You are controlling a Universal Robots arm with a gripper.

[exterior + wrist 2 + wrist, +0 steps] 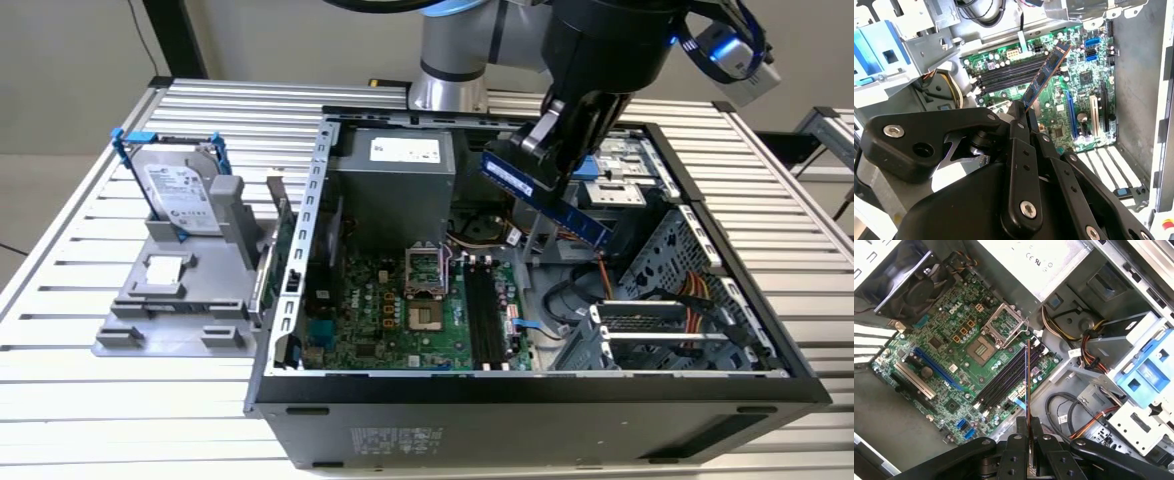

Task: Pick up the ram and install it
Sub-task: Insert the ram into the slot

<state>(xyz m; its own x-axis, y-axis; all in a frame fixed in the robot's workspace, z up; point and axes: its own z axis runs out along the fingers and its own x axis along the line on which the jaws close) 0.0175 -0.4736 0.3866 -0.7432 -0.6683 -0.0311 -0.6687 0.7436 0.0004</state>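
Observation:
The ram (574, 215) is a long thin dark stick, held tilted in the air above the open computer case (534, 385). My gripper (531, 160) is shut on the middle of its length. In the second wrist view the ram (1049, 70) sticks out from my gripper (1023, 114) over the green motherboard (1079, 100). The black memory slots (1006, 75) lie below it, a short way off. In the first wrist view the ram (1027, 375) shows edge-on between my gripper (1028, 429) fingers, hanging above the row of memory slots (1004, 385). In the exterior view the slots (487, 315) lie lower, toward the case's front.
A hard drive in a blue frame (180, 190) stands on a grey stand at the exterior view's left, with a green card (284, 270) next to the case wall. Inside the case are the power supply (394, 175), the processor socket (424, 265), a drive cage (667, 300) and loose cables (1089, 340).

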